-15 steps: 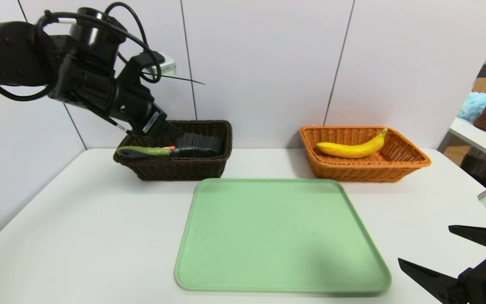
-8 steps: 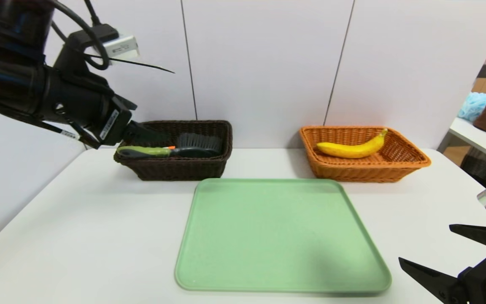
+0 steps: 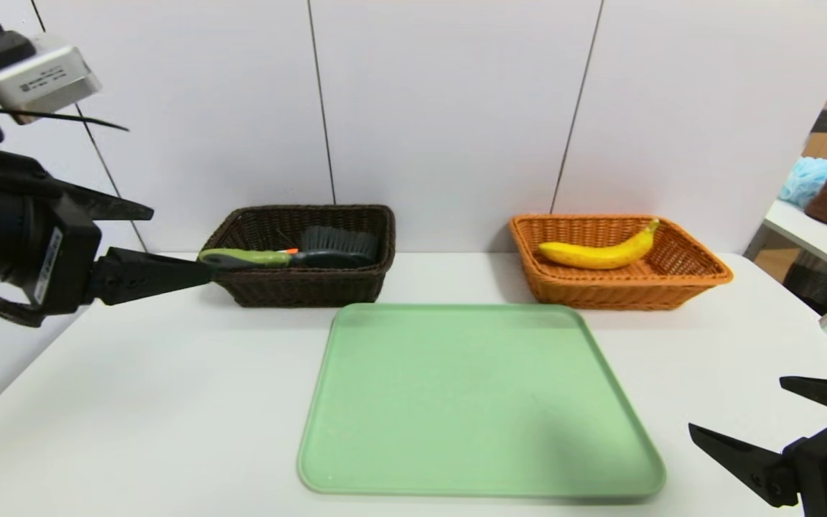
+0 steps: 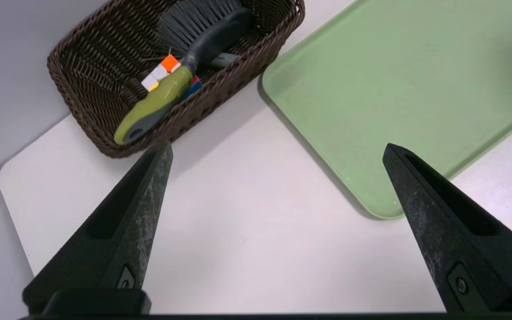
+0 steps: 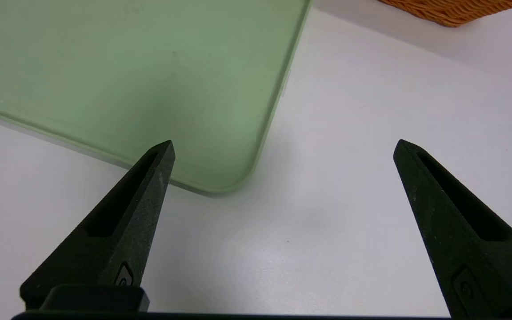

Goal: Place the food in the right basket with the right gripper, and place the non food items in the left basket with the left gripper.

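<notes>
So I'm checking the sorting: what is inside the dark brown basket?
The dark brown basket holds the brush, lying across a multicoloured puzzle cube mostly hidden beneath its handle. A grey piece shows beside it; what it is cannot be told.

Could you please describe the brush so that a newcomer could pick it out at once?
Find the dark brown basket behind the green tray, on the left. The brush lies across it, its olive-green handle poking over the rim, unlike the multicoloured cube beneath it.

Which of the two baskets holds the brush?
The dark brown basket, on the robot's left, holds the brush. The orange basket on the right holds only a banana.
</notes>
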Controlling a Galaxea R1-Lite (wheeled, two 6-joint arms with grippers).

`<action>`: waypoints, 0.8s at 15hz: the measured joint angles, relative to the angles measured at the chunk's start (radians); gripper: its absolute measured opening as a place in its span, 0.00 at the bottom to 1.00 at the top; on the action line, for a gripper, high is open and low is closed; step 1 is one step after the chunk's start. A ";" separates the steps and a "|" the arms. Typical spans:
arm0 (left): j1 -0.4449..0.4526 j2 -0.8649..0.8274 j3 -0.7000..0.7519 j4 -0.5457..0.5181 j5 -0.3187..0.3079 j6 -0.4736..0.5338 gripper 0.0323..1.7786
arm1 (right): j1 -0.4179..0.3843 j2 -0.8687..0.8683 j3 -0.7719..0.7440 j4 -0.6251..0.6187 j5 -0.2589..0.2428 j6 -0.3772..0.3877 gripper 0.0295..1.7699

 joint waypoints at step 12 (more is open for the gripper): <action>0.050 -0.390 0.374 0.000 0.015 -0.202 0.95 | -0.210 -0.057 0.087 -0.095 -0.007 -0.051 0.96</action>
